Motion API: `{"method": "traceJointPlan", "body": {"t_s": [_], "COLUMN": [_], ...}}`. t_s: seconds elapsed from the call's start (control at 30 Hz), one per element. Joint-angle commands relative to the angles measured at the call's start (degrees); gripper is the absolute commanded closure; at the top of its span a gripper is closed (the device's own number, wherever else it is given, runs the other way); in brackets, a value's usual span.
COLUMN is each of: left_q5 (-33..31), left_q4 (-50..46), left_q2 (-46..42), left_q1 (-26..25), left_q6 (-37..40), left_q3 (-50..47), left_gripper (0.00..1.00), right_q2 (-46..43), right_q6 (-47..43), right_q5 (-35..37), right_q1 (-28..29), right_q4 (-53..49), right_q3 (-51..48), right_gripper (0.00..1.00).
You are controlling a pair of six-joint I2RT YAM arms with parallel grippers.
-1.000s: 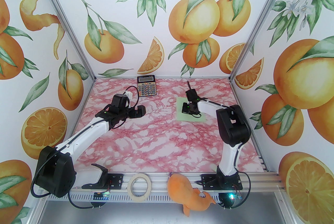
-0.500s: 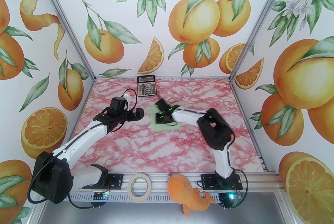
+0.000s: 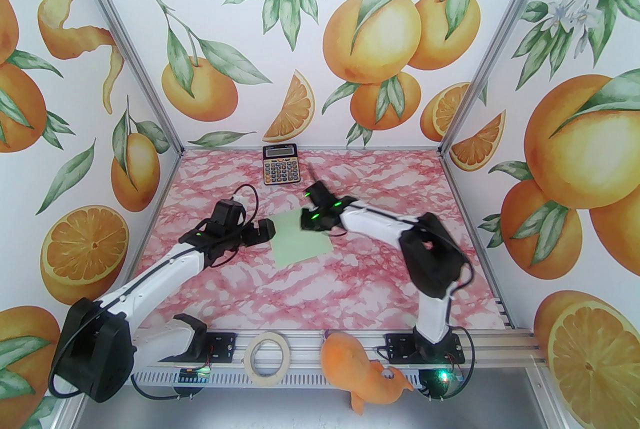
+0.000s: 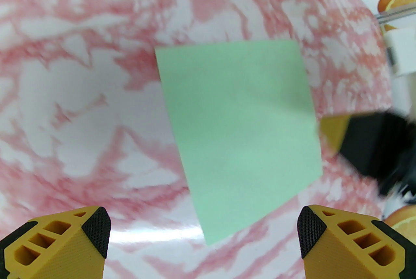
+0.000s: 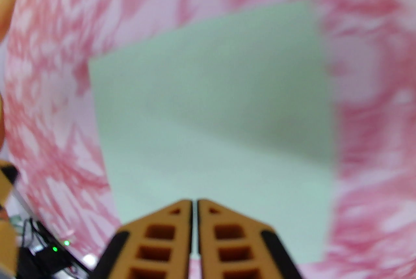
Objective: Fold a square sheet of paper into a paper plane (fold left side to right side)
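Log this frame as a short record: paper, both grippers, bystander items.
paper: the square sheet of paper, flat, unfolded, between the grippers
left gripper: open, by the sheet's left edge
right gripper: jaws nearly together, at the sheet's far right corner; contact unclear
bystanders: calculator at the far edge; tape roll and plush toy at the near edge

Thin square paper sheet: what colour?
The sheet is plain pale green; clearest in left wrist view.
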Motion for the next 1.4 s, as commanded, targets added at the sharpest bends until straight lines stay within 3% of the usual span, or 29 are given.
{"method": "traceJointPlan", "body": {"t_s": [0.0, 0.2, 0.87, 1.37], "left_q5": [2.9, 6.0, 9.3, 18.0], "left_q4": [4.6, 12.0, 19.1, 42.2], "left_q2": [3.2, 9.7, 18.4, 20.0], "left_q1": [-1.0, -1.8, -2.2, -0.5], "left_q6": [-4.8, -9.0, -9.5, -9.4], "left_q3": [-1.9, -3.5, -2.5, -4.1], "left_gripper": [0.02, 0.13, 0.16, 0.16], "right_q2": [1.5, 4.2, 4.9, 4.9], "right_q6": [-5.7, -9.1, 0.3, 0.4], "right_q5": [-2.5, -0.6, -1.5, -1.6], "right_q1": [-1.7, -2.2, 4.0, 3.9], "right_q4": [-1.0, -0.8, 4.3, 4.5], "right_q3": [-2.6, -3.7, -10.3, -11.3], "right_gripper": [0.85, 0.83, 0.87, 0.88]}}
